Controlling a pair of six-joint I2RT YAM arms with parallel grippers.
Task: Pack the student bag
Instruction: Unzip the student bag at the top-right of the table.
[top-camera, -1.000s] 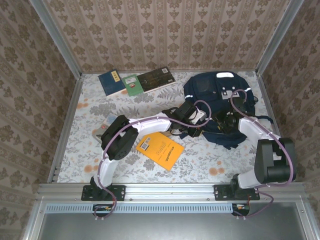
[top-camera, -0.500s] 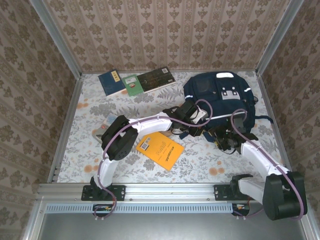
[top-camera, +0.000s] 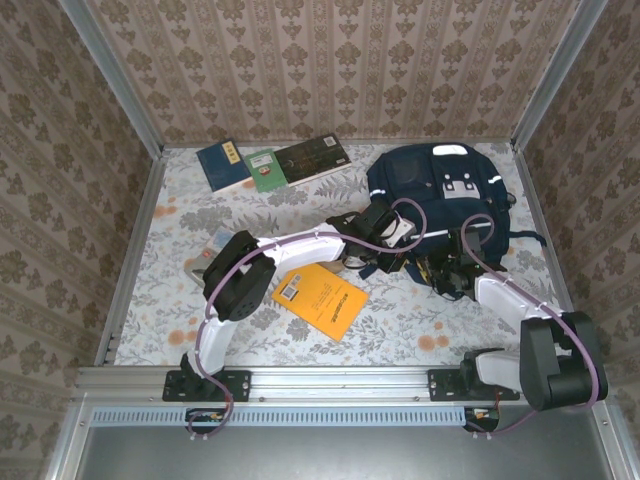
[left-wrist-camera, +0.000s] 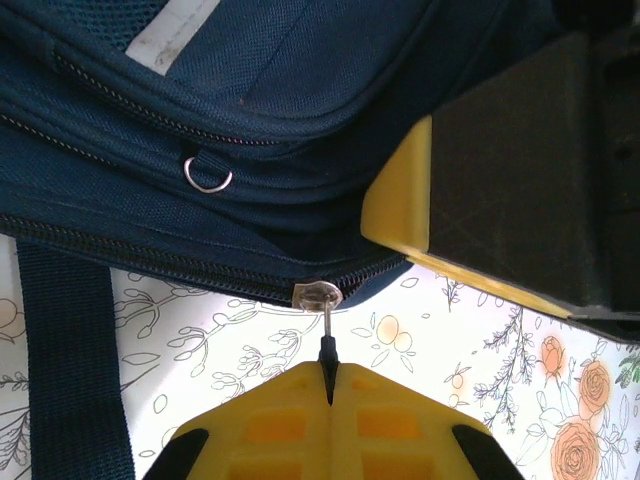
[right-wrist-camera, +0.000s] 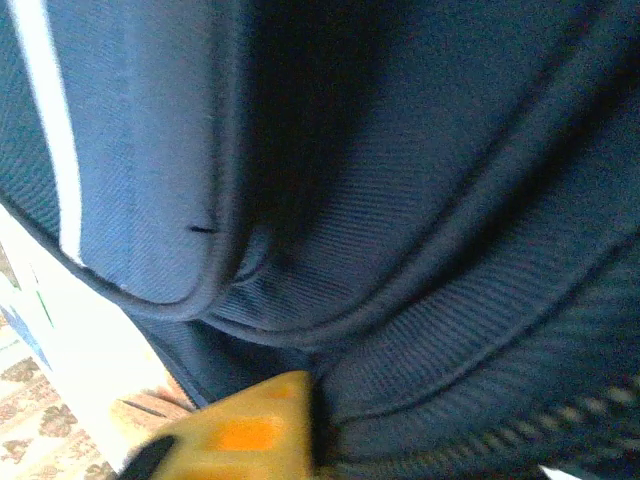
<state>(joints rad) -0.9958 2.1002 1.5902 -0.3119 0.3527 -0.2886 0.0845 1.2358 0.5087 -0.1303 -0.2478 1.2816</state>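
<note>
Seen from above, the bag (top-camera: 440, 195) lies at 2 o'clock on the tabletop (top-camera: 200, 230), front up, with its long axis from 12 to 6 o'clock. At the left wrist, the left pincer (left-wrist-camera: 330, 375) is clenched on the zip pull (left-wrist-camera: 318, 297). The cloth looks soft and limp, so I judge the pull the firmest hold. At the right wrist, the right pincer (right-wrist-camera: 305, 425) is closing, it seems on a fold of cloth.
</note>
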